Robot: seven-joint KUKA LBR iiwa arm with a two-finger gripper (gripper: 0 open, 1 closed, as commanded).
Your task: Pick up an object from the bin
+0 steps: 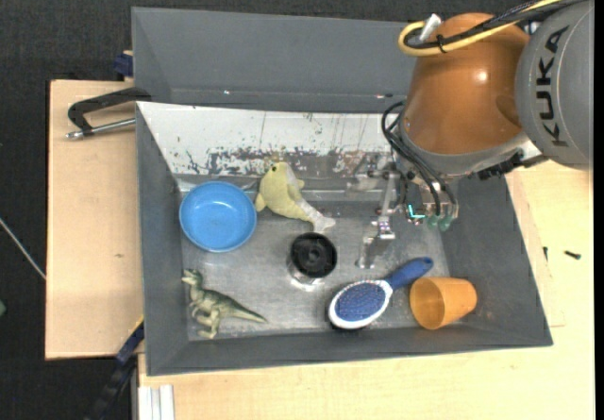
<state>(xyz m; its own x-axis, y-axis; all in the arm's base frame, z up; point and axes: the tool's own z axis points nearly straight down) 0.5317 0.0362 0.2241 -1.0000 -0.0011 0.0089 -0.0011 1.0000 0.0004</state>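
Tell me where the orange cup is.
In the camera view, the orange cup lies on its side in the lower right corner of the bin, just right of the blue brush.

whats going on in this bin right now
The arm reaches into the bin from the right. Its hand hangs low near the middle, between a black round cap and a blue brush. I can see nothing held in it yet. An orange cup, blue bowl, yellow plush toy and green dinosaur lie apart from the hand.
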